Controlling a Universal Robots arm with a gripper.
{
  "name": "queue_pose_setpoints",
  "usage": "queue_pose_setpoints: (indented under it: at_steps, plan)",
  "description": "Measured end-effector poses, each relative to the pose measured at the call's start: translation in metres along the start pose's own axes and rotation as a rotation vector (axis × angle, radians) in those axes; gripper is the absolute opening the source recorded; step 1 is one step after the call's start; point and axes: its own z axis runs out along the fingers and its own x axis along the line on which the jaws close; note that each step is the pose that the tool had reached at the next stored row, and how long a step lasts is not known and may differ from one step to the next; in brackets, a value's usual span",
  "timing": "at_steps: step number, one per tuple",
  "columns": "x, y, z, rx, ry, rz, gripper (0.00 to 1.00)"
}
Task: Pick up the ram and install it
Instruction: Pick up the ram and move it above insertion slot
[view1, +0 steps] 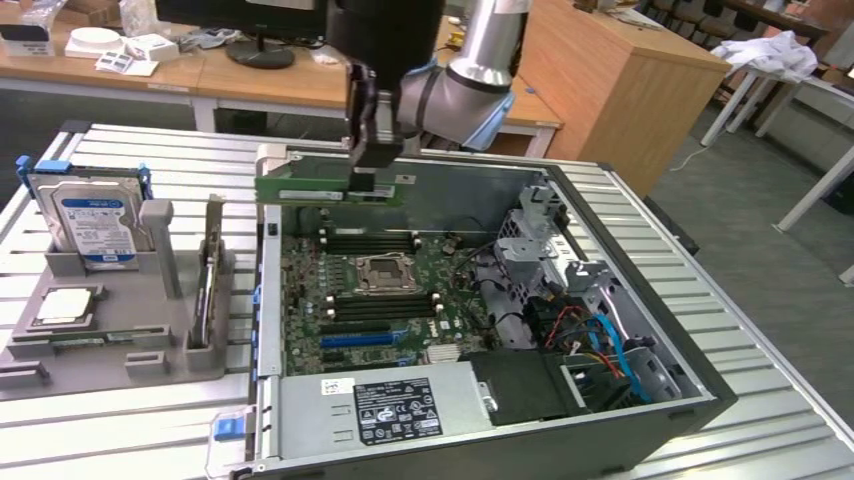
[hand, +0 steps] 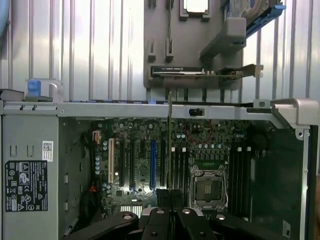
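Pinching the ram (view1: 314, 190) between them, the fingers (view1: 363, 172) are holding it level and edge-down above the motherboard (view1: 387, 300), near the open computer case's (view1: 641, 400) far wall, clear of the slots.

Ram (view1: 327, 190) is green with white labels, brighter than the motherboard (view1: 374, 290), which has one blue slot (view1: 358, 339) among black ones. Hard drive (view1: 91, 222) is silver with a blue-and-white label. Desk (view1: 761, 330) is ribbed silver, holder (view1: 120, 345) flat grey, power supply (view1: 380, 415) grey with a black sticker.
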Motion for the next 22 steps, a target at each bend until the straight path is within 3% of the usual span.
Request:
queue_pose_setpoints:
  at_steps: [12,19,22]
  plan:
    - [0.0,-0.047,0.0006,-0.0011,-0.0026,0.0,0.11]
    - [0.0,-0.0485,0.0007,-0.0011,-0.0034,0.0,0.11]
    - [0.0,-0.0485,0.0054,-0.001,-0.005,0.0,0.11]
